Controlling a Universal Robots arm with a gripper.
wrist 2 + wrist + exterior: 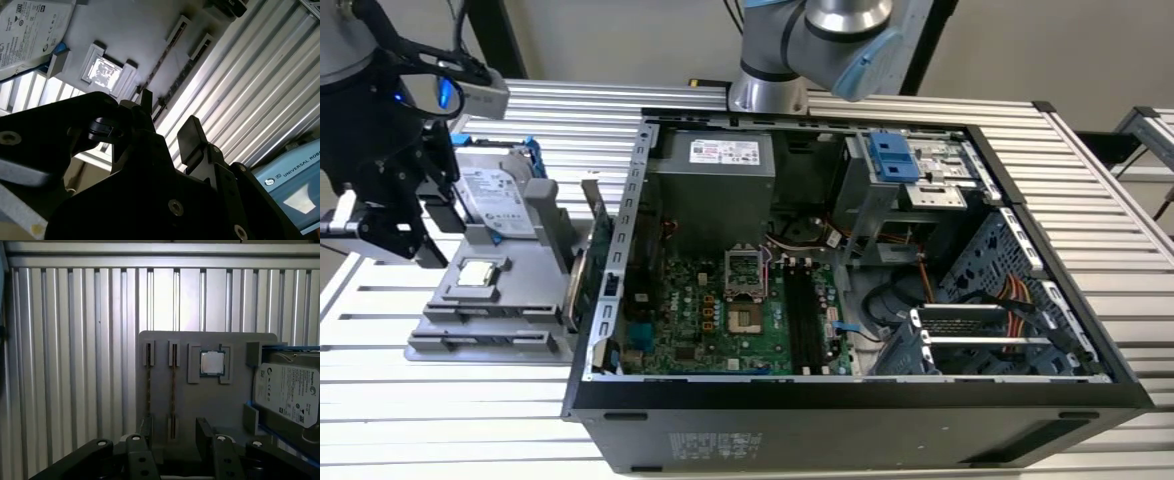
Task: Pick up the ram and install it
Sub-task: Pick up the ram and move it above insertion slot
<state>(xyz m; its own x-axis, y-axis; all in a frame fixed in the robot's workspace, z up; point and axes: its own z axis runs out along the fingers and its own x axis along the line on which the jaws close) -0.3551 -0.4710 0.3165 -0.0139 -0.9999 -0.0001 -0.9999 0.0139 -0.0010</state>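
I'm holding the gripper [174,432] over the grey parts holder [235,340]. The holder is sitting on the ribbed metal table [75,365], at the exterior view's left of the open computer case [854,400]. The fingers [204,430] are standing wide apart and gripping nothing. The ram [173,390] is resting on edge in a slot of the holder. In the first wrist view it is lining up with the gap between the fingers, clear of both. A second stick [148,390] seems to be standing in the neighbouring slot, though edge-on I'm seeing little more than a thin dark line. Beside those slots the holder is carrying a processor chip [212,362] and, further along, a hard drive [287,395] in a blue frame. In the exterior view the case is lying on its side, with the green motherboard [720,320] facing up.
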